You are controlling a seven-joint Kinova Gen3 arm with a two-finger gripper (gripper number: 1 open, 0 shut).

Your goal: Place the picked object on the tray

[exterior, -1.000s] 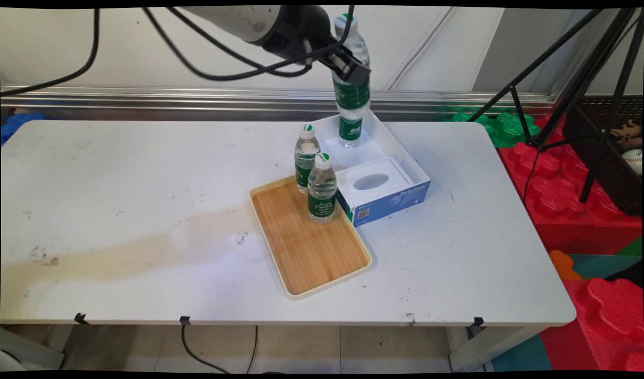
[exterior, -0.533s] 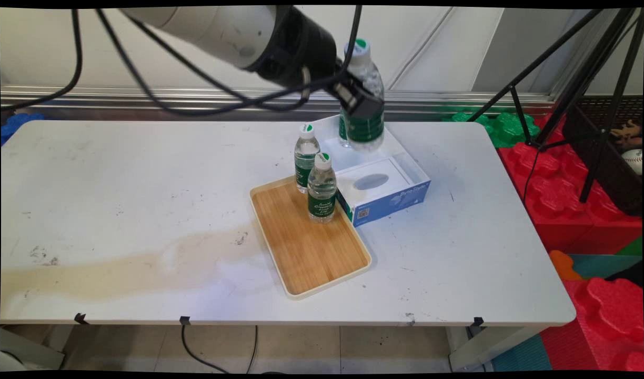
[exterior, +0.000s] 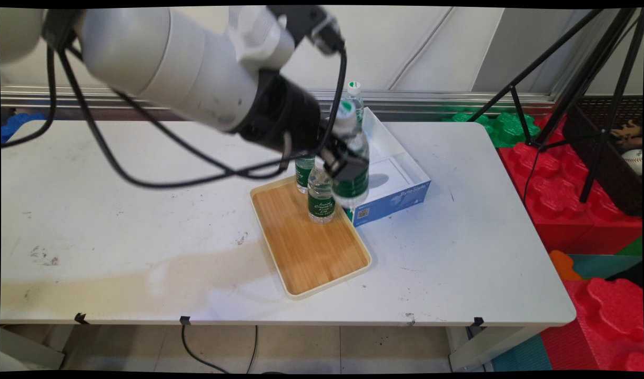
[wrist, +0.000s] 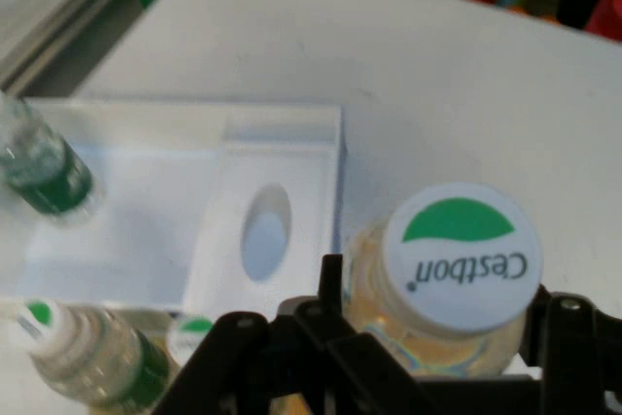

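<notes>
My gripper [exterior: 347, 164] is shut on a clear water bottle [exterior: 352, 184] with a green label and a white-green cap, holding it upright just above the wooden tray's [exterior: 311, 252] far right edge, beside the blue-and-white open box [exterior: 395, 197]. In the hand view the held bottle's cap [wrist: 457, 255] sits between the fingers of the gripper [wrist: 442, 332]. Two like bottles stand on the tray's far end: one [exterior: 321, 197] right beside the held bottle, the other [exterior: 303, 176] partly hidden by the arm. Another bottle [exterior: 355, 97] stands in the box's far corner.
A white insert with an oval hole [wrist: 264, 232] lies in the box [wrist: 194, 211]. The tray's near half is bare wood. A black tripod [exterior: 574, 84] and red foam blocks [exterior: 574, 200] stand off the table's right side. Black cables [exterior: 143, 173] hang from the arm.
The arm has come down and toward the near side, carrying the bottle from above the box's far corner to the tray's far right edge. The other bottles have not moved.
</notes>
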